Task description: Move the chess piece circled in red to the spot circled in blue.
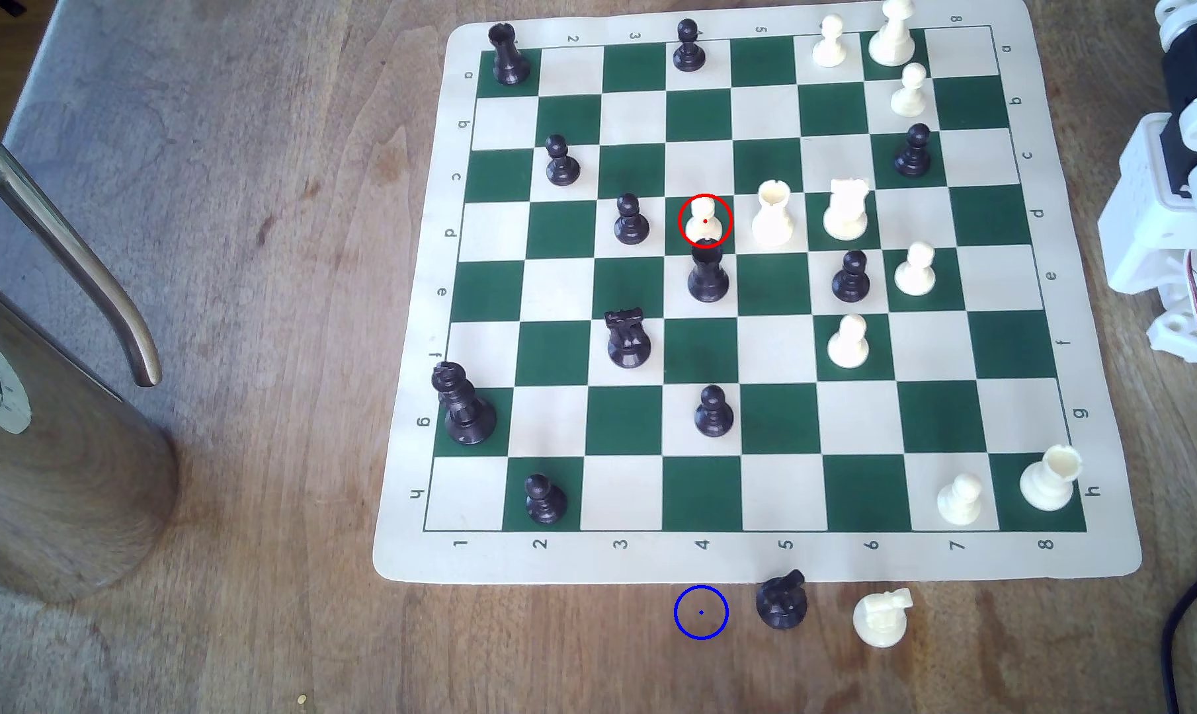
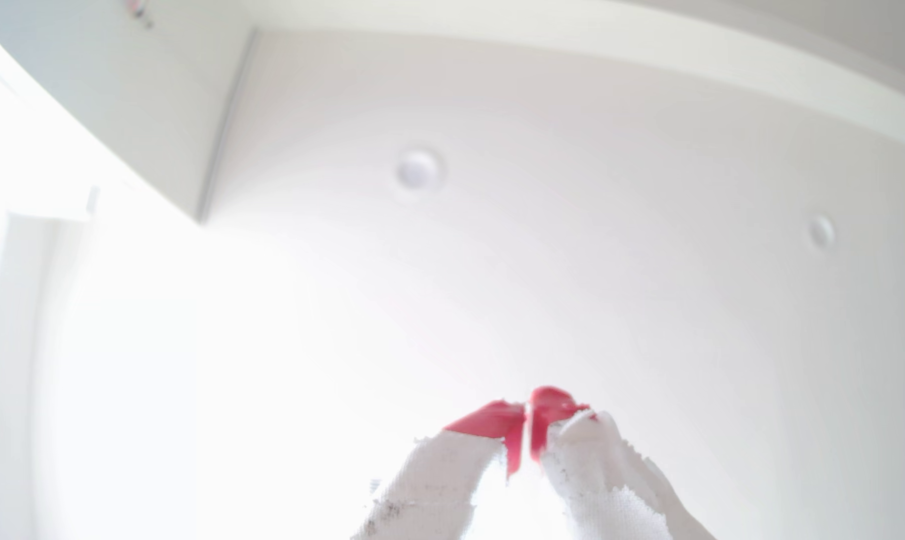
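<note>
Exterior view: white pawn (image 1: 704, 218) upright, long axis vertical, on the board (image 1: 1090, 549) mid-row, a black piece (image 1: 708, 274) touching close in front, white rook (image 1: 773, 213) beside. I'd risk toppling those on approach. Blue ring (image 1: 701, 612) on bare surface (image 1: 238, 343), black knight (image 1: 781, 601) nearby.

Wrist view: hand (image 2: 527, 420) pinched closed, empty, aimed at the ceiling.

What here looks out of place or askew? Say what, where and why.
Two pieces stand off the chess mat on bare wood: a black knight and a white knight, beside the blue-ringed spot. The gripper points at a ceiling, red tips together.
</note>
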Motion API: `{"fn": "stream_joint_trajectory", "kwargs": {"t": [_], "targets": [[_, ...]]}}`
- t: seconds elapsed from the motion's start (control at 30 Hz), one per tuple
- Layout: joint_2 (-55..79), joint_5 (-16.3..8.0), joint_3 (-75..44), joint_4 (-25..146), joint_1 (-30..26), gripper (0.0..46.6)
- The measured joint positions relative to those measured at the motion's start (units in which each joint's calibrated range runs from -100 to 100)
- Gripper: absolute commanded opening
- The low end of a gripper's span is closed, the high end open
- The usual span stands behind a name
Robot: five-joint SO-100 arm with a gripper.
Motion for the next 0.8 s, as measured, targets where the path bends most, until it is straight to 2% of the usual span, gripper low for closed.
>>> {"fn": "stream_joint_trajectory", "kwargs": {"t": [0.13,0.43,0.57,0.63,0.8], "targets": [[0.0,0.4,0.0,2.3,0.0,1.2],[0.1,0.4,-4.3,22.0,0.0,2.1],[0.2,0.3,-8.8,43.8,2.4,2.4],[0.2,-0.6,-11.1,59.6,5.1,2.4],[0.0,-1.1,-15.5,80.8,8.7,2.6]]}}
